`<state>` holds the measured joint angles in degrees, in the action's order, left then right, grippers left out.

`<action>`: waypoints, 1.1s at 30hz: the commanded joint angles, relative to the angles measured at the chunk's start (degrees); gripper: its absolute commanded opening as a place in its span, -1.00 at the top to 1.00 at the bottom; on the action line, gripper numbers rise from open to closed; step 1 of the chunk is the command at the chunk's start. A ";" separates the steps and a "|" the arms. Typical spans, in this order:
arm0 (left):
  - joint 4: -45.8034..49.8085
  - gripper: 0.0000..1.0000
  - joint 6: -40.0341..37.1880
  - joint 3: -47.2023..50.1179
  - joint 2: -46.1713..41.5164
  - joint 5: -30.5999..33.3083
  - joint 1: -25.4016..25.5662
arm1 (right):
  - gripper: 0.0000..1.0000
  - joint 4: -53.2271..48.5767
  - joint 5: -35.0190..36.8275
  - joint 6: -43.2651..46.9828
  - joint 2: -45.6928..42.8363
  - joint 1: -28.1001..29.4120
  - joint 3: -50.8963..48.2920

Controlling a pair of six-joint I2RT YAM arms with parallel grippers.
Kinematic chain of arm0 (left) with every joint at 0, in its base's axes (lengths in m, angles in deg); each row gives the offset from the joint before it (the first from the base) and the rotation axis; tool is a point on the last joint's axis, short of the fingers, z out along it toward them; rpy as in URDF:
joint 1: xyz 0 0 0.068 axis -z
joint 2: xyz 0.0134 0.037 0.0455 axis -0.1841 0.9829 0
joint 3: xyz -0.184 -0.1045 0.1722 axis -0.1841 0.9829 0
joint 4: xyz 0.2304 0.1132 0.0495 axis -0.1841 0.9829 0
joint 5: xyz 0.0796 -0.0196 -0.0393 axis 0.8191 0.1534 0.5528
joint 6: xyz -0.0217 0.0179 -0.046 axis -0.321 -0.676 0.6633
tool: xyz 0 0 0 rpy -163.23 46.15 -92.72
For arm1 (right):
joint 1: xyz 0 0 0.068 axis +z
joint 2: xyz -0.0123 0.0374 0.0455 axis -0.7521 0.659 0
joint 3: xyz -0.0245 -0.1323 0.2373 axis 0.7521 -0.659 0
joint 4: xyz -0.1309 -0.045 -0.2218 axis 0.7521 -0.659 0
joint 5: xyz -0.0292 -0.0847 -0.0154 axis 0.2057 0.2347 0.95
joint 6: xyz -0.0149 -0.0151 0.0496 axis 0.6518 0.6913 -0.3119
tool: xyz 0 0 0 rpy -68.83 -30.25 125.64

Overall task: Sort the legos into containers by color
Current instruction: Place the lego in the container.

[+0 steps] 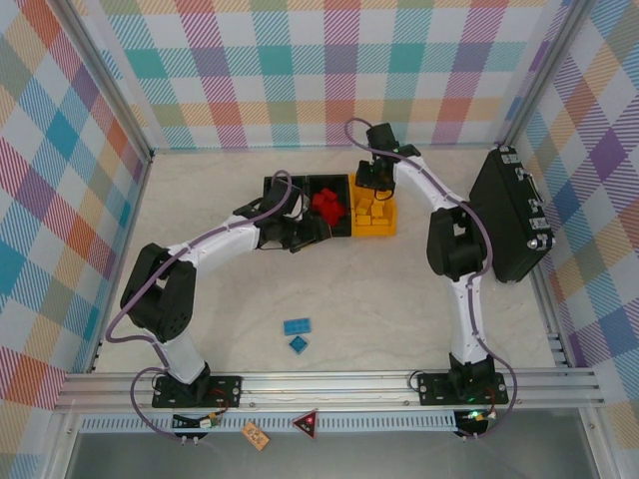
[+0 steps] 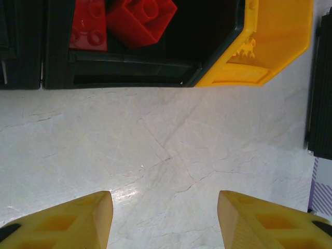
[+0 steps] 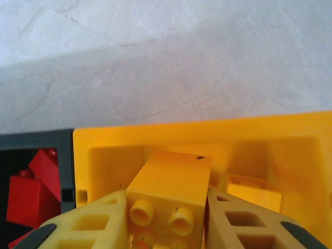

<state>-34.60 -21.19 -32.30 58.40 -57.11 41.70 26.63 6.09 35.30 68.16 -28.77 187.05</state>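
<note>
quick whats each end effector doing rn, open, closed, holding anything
Left end effector: open, holding nothing.
Right end effector: opening around a yellow-orange studded plastic brick above the yellow-orange plastic bin.

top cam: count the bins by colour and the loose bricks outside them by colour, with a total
Black bins: 2
Yellow bin: 1
Loose blue bricks: 2
Total: 5
</note>
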 commanded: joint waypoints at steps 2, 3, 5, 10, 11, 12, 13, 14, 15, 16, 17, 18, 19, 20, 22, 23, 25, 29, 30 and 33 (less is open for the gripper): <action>1.07 -0.12 0.54 1.72 -2.79 1.17 0.55 | 0.28 -2.39 -0.23 -0.85 2.09 -0.32 3.81; 1.01 -0.11 0.56 2.00 -2.79 1.31 0.55 | 0.26 -2.36 -0.31 -1.02 2.32 -0.40 4.04; 0.69 -0.11 0.87 2.51 -2.91 1.10 0.54 | 0.21 -2.36 -0.32 -1.18 2.64 -0.39 4.31; 0.44 -0.12 1.10 3.00 -3.33 1.20 0.52 | 0.05 -2.48 -0.53 -1.51 2.32 -0.28 4.03; 0.58 -0.12 1.05 2.98 -3.49 1.23 0.55 | 0.02 -2.29 -0.66 -1.61 1.82 -0.23 3.54; 0.75 -0.12 0.94 2.89 -3.56 1.35 0.57 | 0.00 -1.69 -0.76 -1.71 1.04 -0.19 2.79; 0.85 -0.12 0.93 2.89 -3.70 1.44 0.56 | 0.00 -1.31 -0.81 -1.84 0.35 -0.23 2.07; 1.13 -0.12 0.69 2.81 -3.84 1.56 0.59 | 0.00 -0.76 -0.92 -1.87 -0.62 -0.24 1.15; 1.58 -0.12 0.48 2.74 -3.96 1.71 0.59 | 0.00 -0.25 -1.17 -1.92 -1.74 -0.19 0.12; 1.90 -0.12 0.29 2.80 -4.18 1.83 0.63 | 0.00 0.21 -1.41 -1.95 -2.57 -0.23 -0.64; 2.36 -0.12 0.06 2.80 -4.39 2.00 0.63 | 0.00 0.88 -1.84 -1.99 -3.94 -0.15 -1.91; 2.89 -0.12 -0.32 2.93 -4.75 2.32 0.70 | -0.01 1.49 -2.19 -2.06 -5.44 -0.15 -3.35; 3.44 -0.12 -0.53 3.05 -5.03 2.52 0.71 | -0.01 2.24 -2.50 -1.95 -6.88 -0.08 -4.88; 4.18 -0.12 -0.89 3.22 -5.44 2.77 0.72 | -0.01 3.22 -3.00 -1.91 -8.55 -0.06 -6.71; 5.43 -0.12 -1.78 3.54 -6.22 3.30 0.81 | -0.01 4.88 -3.82 -1.50 -11.98 0.03 -10.42; 6.34 -0.12 -2.17 3.76 -6.65 3.59 0.81 | -0.02 5.18 -4.07 -1.22 -13.59 0.12 -12.21; 8.20 -0.12 -2.97 4.19 -7.75 4.07 0.90 | -0.02 5.54 -4.34 -0.79 -16.83 0.31 -15.68; 11.49 -0.13 -4.26 5.24 -9.92 4.82 0.94 | -0.03 7.70 -6.40 -0.33 -23.15 0.70 -23.48; 12.42 -0.14 -4.44 5.50 -10.46 5.12 0.99 | -0.03 8.21 -6.95 0.03 -24.65 0.88 -25.53; 14.52 -0.16 -5.00 6.29 -11.45 5.83 1.03 | -0.06 9.69 -8.53 0.92 -28.81 1.67 -31.44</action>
<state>-24.65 -24.51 -27.32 48.98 -52.54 42.27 34.41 0.32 34.52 41.84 -28.13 159.56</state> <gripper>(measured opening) 0.577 0.529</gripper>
